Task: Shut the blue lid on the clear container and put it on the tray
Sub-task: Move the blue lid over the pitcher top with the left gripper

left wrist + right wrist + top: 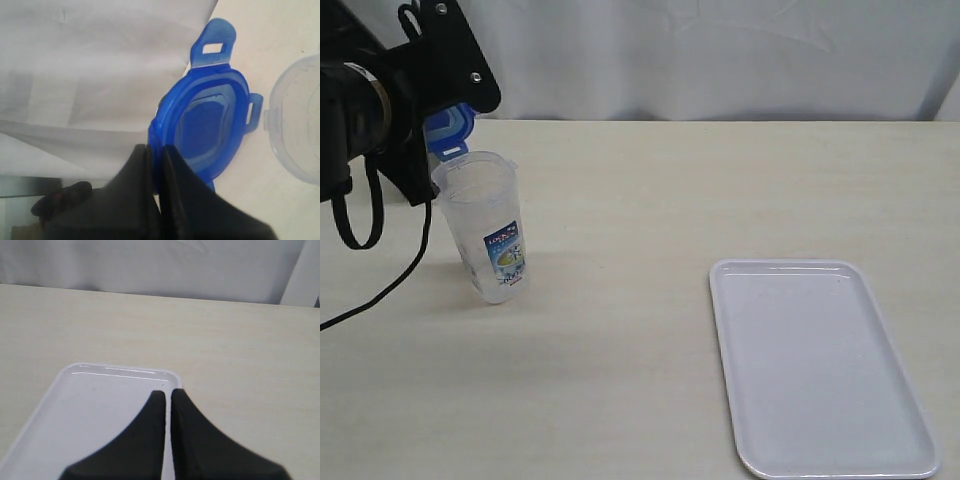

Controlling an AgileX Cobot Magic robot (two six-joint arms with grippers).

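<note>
The blue lid (448,130) hangs in the air just above and behind the open mouth of the clear container (490,230), which stands upright on the table at the left with its printed label facing forward. My left gripper (155,150) is shut on the edge of the blue lid (210,120), whose underside faces the camera; the clear container's rim (300,130) lies beside it. The white tray (820,370) rests flat at the right. My right gripper (165,392) is shut on nothing, above a corner of the tray (90,410); it is out of the exterior view.
The black left arm (410,70) and its cable fill the upper left corner. A white curtain backs the far edge of the pale wooden table (640,200). Bare tabletop lies between container and tray.
</note>
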